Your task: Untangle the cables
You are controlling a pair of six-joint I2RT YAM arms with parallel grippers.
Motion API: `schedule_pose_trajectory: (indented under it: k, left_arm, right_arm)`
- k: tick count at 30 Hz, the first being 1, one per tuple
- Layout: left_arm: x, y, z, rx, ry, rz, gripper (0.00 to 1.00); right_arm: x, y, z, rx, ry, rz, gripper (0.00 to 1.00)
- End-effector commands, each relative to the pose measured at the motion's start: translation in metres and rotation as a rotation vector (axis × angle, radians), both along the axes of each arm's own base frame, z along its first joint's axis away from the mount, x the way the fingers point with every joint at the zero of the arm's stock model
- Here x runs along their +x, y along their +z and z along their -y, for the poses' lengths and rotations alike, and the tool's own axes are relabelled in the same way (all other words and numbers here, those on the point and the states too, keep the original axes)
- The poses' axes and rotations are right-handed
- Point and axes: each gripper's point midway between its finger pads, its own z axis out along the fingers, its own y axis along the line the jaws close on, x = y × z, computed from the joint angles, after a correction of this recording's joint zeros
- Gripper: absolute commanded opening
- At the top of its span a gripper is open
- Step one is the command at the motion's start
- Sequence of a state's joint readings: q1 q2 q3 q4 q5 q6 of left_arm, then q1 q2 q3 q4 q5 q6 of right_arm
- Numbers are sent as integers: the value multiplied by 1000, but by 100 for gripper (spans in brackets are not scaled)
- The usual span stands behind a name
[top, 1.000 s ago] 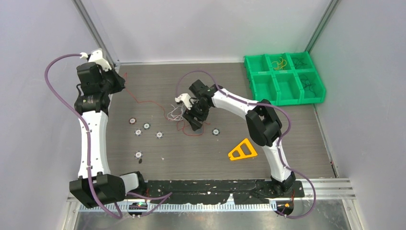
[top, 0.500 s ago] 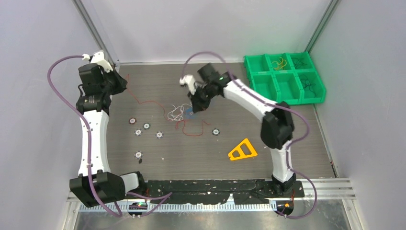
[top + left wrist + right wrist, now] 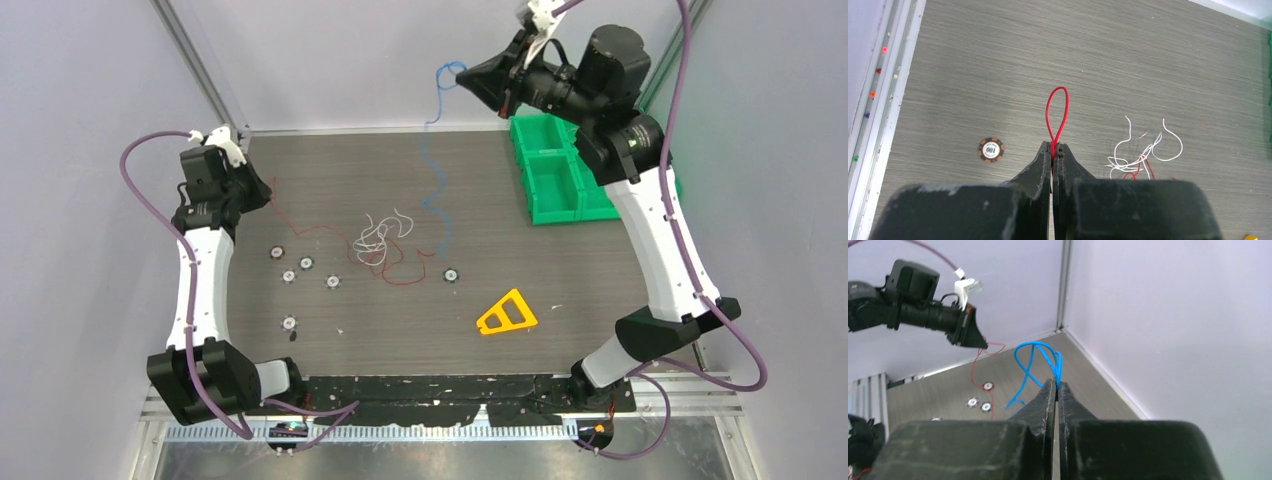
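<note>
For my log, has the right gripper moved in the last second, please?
Yes: the right gripper moved from mid-table toward the back wall, beside the green bin.

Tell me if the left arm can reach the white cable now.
Probably not yet: the left gripper is shut on the red cable and must release first, though the white cable lies uncovered.

1. Left arm (image 3: 200,285), left of frame: white link shells, black joint housings, left purple hose (image 3: 123,165) alongside.
2. Right arm (image 3: 655,230), right of frame: same white and black, right purple hose (image 3: 672,75).
3. Left gripper (image 3: 1052,146) and right gripper (image 3: 1054,386): matte black tapering fingers, edges scuffed pale.
</note>
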State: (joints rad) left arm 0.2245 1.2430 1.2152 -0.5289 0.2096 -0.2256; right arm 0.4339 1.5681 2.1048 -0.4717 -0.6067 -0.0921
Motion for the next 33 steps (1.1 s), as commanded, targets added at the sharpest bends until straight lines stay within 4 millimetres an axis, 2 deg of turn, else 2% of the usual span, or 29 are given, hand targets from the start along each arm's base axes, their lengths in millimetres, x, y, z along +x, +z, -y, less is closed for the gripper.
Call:
schedule_pose_trajectory:
  k: [1,3,6,8,11,16,17,20,24,29,33]
  left_arm:
    - [6,0,-5,14,-11,13,0]
    - [7,1,4,-14,-53,27,0]
    - [7,10,29,-88,-173,66,1]
    - [5,17,46,-130,-249,101,4]
    - [0,26,70,-163,-354,140,4]
    - [-5,34,99,-160,-458,163,4]
    - [-6,35,103,-159,-470,167,3]
    - [-5,38,112,-157,-493,172,3]
    - [-1,37,118,-158,-508,167,3]
    - [1,33,122,-164,-516,151,2]
    - [4,30,123,-165,-507,136,2]
  right_arm:
    - [14,40,29,114,-120,50,5]
    - [20,48,47,126,-180,73,6]
    - [32,43,73,143,-256,33,6]
    - [46,34,103,142,-343,-5,5]
    - [62,11,137,121,-446,-64,5]
    - [93,-22,215,94,-646,-131,6]
    - [97,-26,225,94,-671,-142,5]
    - [115,-43,271,89,-772,-176,5]
    - [132,-68,314,66,-854,-222,5]
    - [146,-119,356,-6,-912,-303,5]
    - [154,-159,374,-38,-925,-357,5]
